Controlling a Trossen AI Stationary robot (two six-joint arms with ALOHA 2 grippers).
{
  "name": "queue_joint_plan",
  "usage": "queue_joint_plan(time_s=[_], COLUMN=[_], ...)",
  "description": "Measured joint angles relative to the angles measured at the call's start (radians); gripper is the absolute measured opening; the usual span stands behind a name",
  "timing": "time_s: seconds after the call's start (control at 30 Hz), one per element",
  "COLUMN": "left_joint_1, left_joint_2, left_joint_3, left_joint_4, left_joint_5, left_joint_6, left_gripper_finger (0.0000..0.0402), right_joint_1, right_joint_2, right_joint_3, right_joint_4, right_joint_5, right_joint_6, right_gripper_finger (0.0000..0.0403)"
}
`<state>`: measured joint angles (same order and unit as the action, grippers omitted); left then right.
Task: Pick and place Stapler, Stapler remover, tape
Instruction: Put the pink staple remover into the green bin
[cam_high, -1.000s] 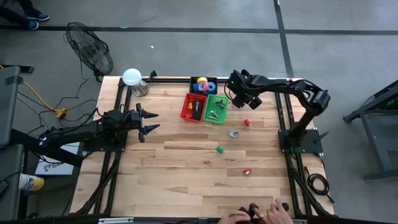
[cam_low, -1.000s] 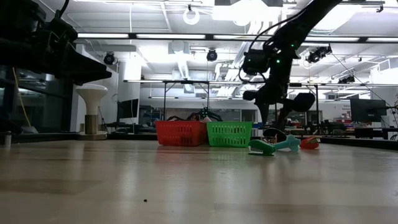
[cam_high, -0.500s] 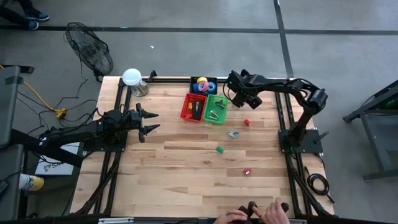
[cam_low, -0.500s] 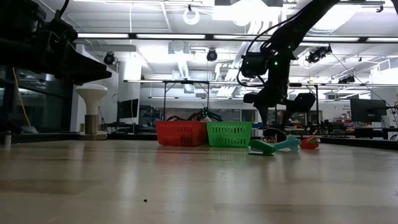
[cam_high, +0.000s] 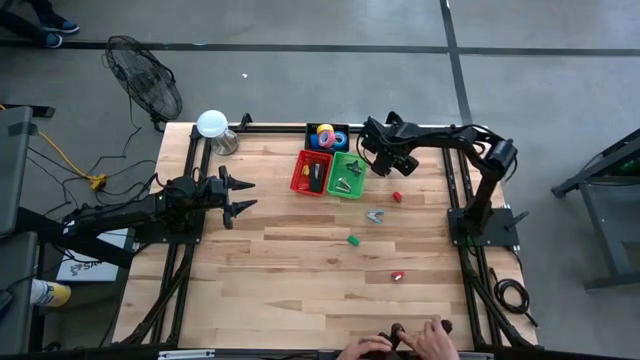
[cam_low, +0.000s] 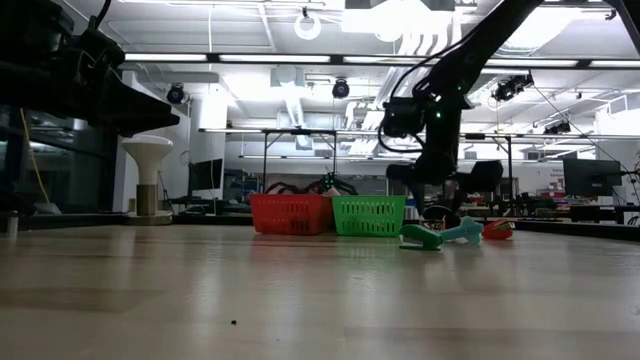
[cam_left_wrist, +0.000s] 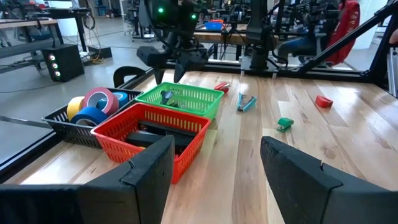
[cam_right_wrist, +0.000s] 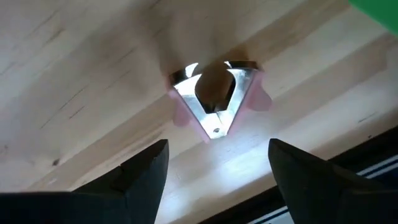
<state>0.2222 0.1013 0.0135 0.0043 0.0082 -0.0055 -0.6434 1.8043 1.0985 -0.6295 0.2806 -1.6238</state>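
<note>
Baskets sit side by side: the stapler (cam_left_wrist: 163, 134) lies in the red one (cam_high: 310, 172). My right gripper (cam_high: 382, 163), fingers wide and empty, hangs beside the green basket (cam_high: 347, 175), over a pink staple remover (cam_right_wrist: 214, 99). Tape (cam_high: 326, 136) fills the black tray behind them.

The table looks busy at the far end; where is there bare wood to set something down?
The near half of the table is widest, bare but for one small red piece. Also free: the stretch between the left gripper and the red basket. Crowded: the far edge, where the tape, both baskets and the right gripper cluster, with loose pieces scattered beside the green basket.
</note>
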Motion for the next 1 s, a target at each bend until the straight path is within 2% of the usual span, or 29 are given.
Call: queue_joint_plan(time_s=[0.4, 0.67, 1.0], left_joint_1=[0.0, 0.0, 0.0], left_joint_2=[0.0, 0.0, 0.0], left_joint_3=[0.0, 0.0, 0.0], left_joint_4=[0.0, 0.0, 0.0], left_joint_5=[0.0, 0.0, 0.0], left_joint_6=[0.0, 0.0, 0.0], left_gripper_finger=[0.0234, 0.0234, 0.0234], right_joint_1=[0.01, 0.016, 0.022], right_joint_2=[0.01, 0.01, 0.048], right_joint_3=[0.0, 0.0, 0.0], right_joint_4=[0.0, -0.002, -0.005], right_joint_5=[-0.113, -0.15, -0.132], right_joint_6=[-0.003, 0.027, 0.051], right_gripper_finger=[0.0265, 0.0249, 0.0213])
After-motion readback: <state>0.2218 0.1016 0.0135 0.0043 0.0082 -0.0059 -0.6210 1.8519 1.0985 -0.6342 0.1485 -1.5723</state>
